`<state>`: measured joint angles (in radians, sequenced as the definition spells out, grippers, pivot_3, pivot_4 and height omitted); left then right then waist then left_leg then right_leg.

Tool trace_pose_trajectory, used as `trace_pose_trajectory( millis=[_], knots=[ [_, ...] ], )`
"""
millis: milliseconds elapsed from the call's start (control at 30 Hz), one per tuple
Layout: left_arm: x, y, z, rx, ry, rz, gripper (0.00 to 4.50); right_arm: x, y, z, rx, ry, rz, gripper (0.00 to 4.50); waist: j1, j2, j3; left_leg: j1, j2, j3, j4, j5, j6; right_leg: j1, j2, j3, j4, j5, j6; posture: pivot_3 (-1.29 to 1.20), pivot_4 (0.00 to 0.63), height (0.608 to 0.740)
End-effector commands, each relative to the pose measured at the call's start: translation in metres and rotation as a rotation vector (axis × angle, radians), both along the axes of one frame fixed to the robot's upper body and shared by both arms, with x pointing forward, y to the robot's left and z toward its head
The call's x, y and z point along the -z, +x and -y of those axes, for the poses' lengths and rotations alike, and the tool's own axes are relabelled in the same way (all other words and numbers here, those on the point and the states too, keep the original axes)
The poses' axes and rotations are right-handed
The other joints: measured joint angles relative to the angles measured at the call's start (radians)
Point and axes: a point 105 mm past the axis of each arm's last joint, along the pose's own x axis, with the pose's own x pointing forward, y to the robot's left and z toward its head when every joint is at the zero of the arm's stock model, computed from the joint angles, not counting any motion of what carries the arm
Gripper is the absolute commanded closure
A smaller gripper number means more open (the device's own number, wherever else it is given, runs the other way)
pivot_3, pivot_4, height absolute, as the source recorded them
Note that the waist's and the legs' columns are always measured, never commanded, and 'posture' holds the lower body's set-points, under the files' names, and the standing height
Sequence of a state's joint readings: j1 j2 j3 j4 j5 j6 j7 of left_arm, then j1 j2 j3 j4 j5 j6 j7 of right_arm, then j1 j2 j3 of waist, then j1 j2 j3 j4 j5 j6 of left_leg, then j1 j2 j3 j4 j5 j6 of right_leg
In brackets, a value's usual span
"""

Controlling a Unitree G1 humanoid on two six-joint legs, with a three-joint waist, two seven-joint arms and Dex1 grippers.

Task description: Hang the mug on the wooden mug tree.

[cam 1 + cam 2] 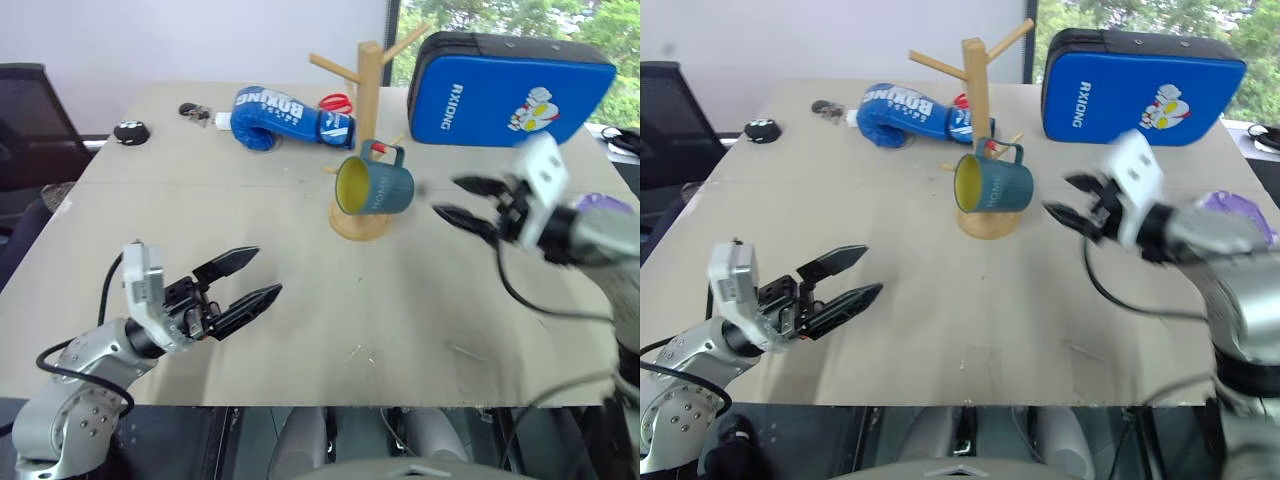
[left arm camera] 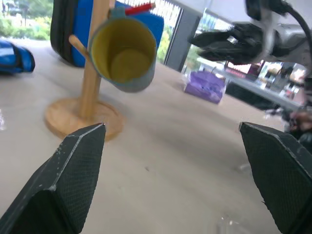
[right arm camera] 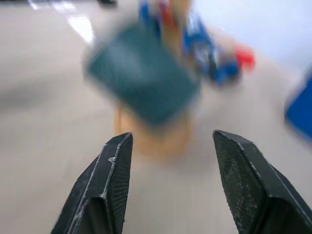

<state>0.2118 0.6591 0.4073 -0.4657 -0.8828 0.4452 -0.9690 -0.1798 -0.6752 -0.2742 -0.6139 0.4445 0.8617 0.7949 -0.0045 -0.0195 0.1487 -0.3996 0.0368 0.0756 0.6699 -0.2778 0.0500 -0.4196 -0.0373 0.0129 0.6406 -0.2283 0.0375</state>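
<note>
The blue-grey mug (image 1: 377,186) with its yellow inside hangs by its handle from a peg of the wooden mug tree (image 1: 367,90), tilted with its mouth to the left. The tree's round base (image 1: 360,222) rests on the table at centre back. My right gripper (image 1: 455,199) is open and empty, just right of the mug and apart from it. The left gripper (image 1: 250,278) is open and empty over the table's near left, pointing toward the tree. In the left wrist view the mug (image 2: 124,53) hangs from the tree's post (image 2: 92,73).
A blue boxing glove (image 1: 280,117) and red-handled scissors (image 1: 336,103) lie behind the tree. A blue padded case (image 1: 505,92) stands at the back right. Small dark items (image 1: 130,131) sit at the back left. A purple object (image 1: 600,203) is behind my right arm.
</note>
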Motion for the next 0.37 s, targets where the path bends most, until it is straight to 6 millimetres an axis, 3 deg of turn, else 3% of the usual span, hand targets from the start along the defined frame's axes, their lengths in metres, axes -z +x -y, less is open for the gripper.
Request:
trace_pose_trajectory(
  millis=[33, 100, 167, 367],
  knots=[
    [0.010, 0.001, -0.010, -0.039, 0.109, -0.008, 0.00, 0.002, -0.024, 0.026, 0.032, -0.010, 0.054, 1.67, -0.003, 0.001, 0.001, 0.000, 0.000, 0.000, 0.000, 0.000, 0.000, 0.000, 0.000, 0.000, 0.000, 0.000, 0.000, 0.00, 0.150, 0.740],
    [0.016, 0.001, -0.015, -0.052, 0.136, -0.038, 0.00, 0.016, -0.039, 0.040, 0.058, -0.030, 0.022, 1.03, -0.011, 0.002, 0.001, 0.002, 0.000, 0.003, 0.000, 0.000, 0.000, 0.000, 0.001, 0.003, 0.000, 0.000, 0.000, 0.00, 0.150, 0.740],
    [0.022, 0.002, -0.021, -0.061, 0.169, -0.056, 0.00, 0.029, -0.051, 0.052, 0.109, -0.055, 0.015, 0.05, -0.011, 0.000, 0.000, 0.003, 0.001, 0.003, 0.000, 0.000, 0.000, 0.001, 0.002, 0.003, 0.000, 0.000, 0.001, 0.00, 0.150, 0.740],
    [0.032, 0.005, -0.022, -0.044, 0.211, -0.114, 0.00, 0.042, -0.062, 0.053, 0.136, -0.026, -0.002, 0.01, -0.011, 0.000, 0.000, 0.009, 0.002, 0.005, 0.001, 0.000, 0.000, 0.004, 0.000, 0.004, 0.001, -0.002, 0.004, 0.00, 0.150, 0.740]
  ],
)
